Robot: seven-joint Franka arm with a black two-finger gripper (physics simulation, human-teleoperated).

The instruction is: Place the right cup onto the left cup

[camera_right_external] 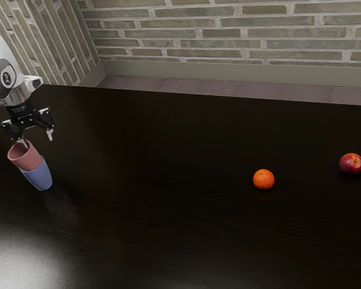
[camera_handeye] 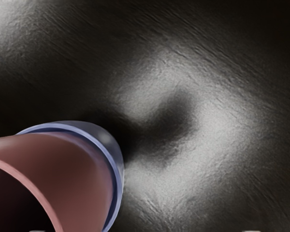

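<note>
Table, across the exterior view: looks like dark wood, glossy, finely grained. Pink cup, at left: smooth, soft sheen. Blue cup, directly below: smooth, satin. Gripper, left: black, tips look metallic. Arm shell, upper left: white, smooth, plastic-looking. Wall, top: rough matt brick. Orange, right of centre: pebbled rind. Apple, far right: smooth, glossy.

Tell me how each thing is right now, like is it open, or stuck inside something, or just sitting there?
Claw: open, over the cups, with its fingers spread apart.
Pink cup: mouth up, partly inside the blue cup.
Blue cup: mouth up, holding the pink cup.
Orange: whole, sitting on the table.
Apple: whole, sitting on the table.
</note>
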